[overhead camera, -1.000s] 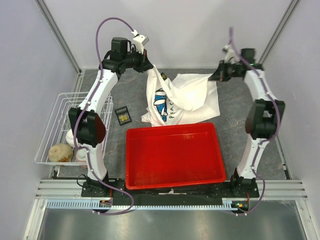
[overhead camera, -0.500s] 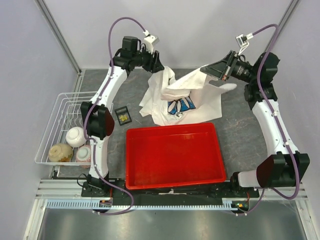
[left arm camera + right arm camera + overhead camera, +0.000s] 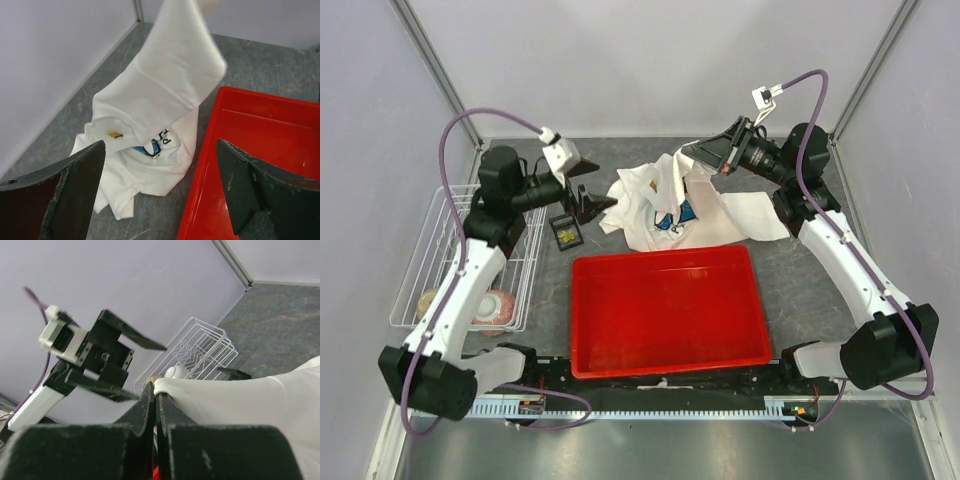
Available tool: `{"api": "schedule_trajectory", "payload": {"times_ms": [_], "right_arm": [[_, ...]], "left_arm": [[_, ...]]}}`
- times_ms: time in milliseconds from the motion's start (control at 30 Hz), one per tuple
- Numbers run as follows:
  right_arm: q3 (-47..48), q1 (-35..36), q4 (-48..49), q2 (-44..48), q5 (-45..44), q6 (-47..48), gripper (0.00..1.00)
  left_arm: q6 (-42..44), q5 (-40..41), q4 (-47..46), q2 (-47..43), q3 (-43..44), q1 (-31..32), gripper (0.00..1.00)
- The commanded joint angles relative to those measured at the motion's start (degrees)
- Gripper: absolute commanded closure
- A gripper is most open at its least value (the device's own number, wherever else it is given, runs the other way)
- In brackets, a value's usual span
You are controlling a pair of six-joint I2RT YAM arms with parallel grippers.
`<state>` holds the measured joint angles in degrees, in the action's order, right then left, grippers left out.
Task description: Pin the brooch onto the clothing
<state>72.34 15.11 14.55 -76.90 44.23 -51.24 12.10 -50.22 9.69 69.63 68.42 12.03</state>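
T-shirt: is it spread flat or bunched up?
Bunched. The T-shirt lies crumpled on the table behind the red tray, one fold lifted, pinched in the right end effector.

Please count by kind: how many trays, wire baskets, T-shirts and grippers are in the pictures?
Tray: 2, the red tray and the black tray
Basket: 1, the wire basket
T-shirt: 1
Gripper: 2, the left gripper and the right gripper
Total: 6

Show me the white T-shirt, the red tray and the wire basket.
white T-shirt [image 3: 635,205], top external view, crumpled fabric left of the print.
red tray [image 3: 665,262], top external view, its far rim.
wire basket [image 3: 425,255], top external view, its left wall.
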Motion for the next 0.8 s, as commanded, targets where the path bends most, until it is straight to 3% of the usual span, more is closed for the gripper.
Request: {"api": "schedule_trajectory", "payload": {"times_ms": [0, 133, 400, 467, 500, 533, 600, 633, 700, 733, 767], "right_arm": [[-1.2, 2.9, 3.4, 2.5, -4.3, 1.5, 1.0], [-1.5, 5.4, 3.6, 2.8, -4.8, 2.5, 1.0], [-1.3, 10.2, 4.4, 3.1, -6.3, 5.2, 1.0], [-1.1, 11.2, 4.2, 2.8, -6.2, 5.7, 1.0], [-1.1, 11.3, 4.3, 2.6, -5.9, 5.9, 1.0], [-0.9, 11.3, 4.2, 2.5, -5.6, 6.2, 1.0], [1.6, 10.6, -0.5, 2.2, -4.2, 9.3, 1.0], [2.5, 9.9, -2.5, 1.9, -3.3, 13.0, 0.83], [4.0, 5.2, -6.8, 1.8, 1.1, 15.9, 0.57], [4.7, 2.8, -8.7, 0.9, 3.2, 20.2, 0.37], [5.6, -2.9, -11.1, 0.1, 5.7, 23.0, 0.3]], "left_arm": [[10.7, 1.5, -7.7, -3.8, -6.5, 6.7, 0.03], [11.0, 9.7, -9.5, -2.2, -4.9, 11.5, 0.03], [6.7, 15.4, -12.6, 3.0, -0.3, 18.6, 0.03], [4.0, 17.5, -12.9, 4.6, 1.8, 18.9, 0.08], [3.6, 17.7, -12.2, 5.3, 2.7, 18.9, 0.15], [3.4, 18.5, -11.3, 6.1, 3.6, 18.9, 0.44], [3.3, 20.1, -10.1, 7.0, 6.2, 18.7, 0.77], [3.5, 20.6, -7.3, 7.4, 6.8, 18.5, 0.98], [1.8, 20.7, -6.0, 9.2, 8.9, 16.6, 0.98], [0.7, 19.1, -4.0, 10.4, 10.2, 15.9, 0.98], [-0.7, 18.8, -2.8, 12.9, 13.0, 15.0, 0.98]]}}
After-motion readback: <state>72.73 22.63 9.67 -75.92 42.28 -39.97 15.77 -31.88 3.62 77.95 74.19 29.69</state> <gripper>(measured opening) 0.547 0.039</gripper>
